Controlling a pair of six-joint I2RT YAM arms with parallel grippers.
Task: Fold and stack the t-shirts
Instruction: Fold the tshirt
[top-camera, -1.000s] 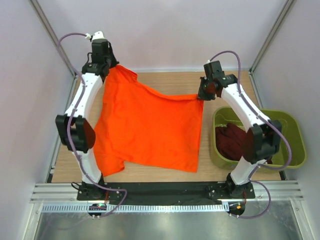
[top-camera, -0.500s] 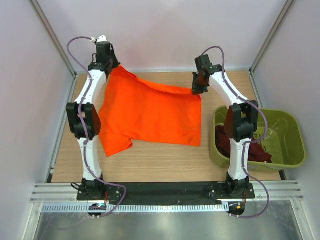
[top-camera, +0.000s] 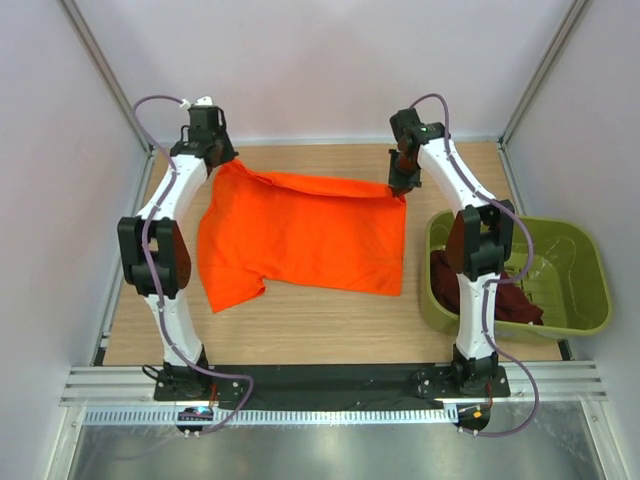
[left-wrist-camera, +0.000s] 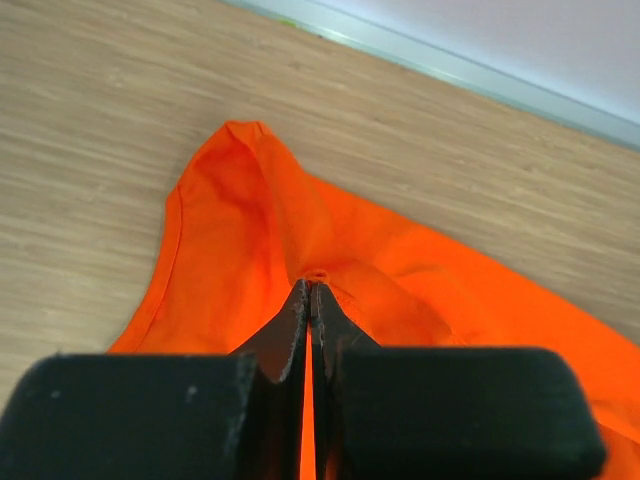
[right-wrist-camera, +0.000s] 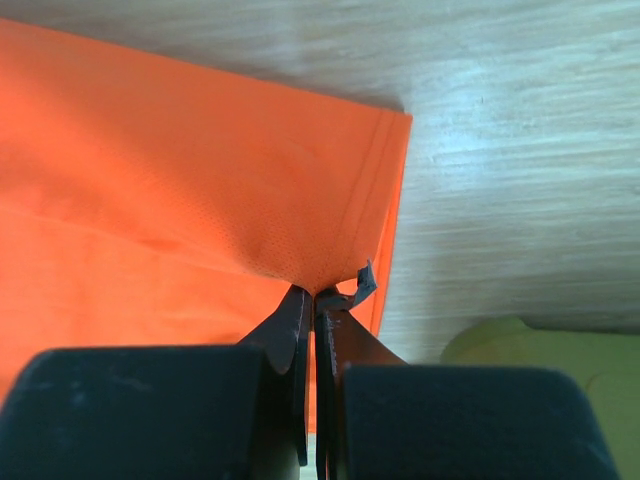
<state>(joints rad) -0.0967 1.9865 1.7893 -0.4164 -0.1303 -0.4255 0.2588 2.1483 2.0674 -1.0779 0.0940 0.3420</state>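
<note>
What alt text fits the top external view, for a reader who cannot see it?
The left pincer and right pincer each hold a far corner of the orange t-shirt, spread on the wooden table. The maroon t-shirt lies in the green tub at right.

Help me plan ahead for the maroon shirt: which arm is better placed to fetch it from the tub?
Right, likely: the maroon shirt lies in the tub beside that arm's base, far from the left gripper. The right gripper must first release the orange shirt.
</note>
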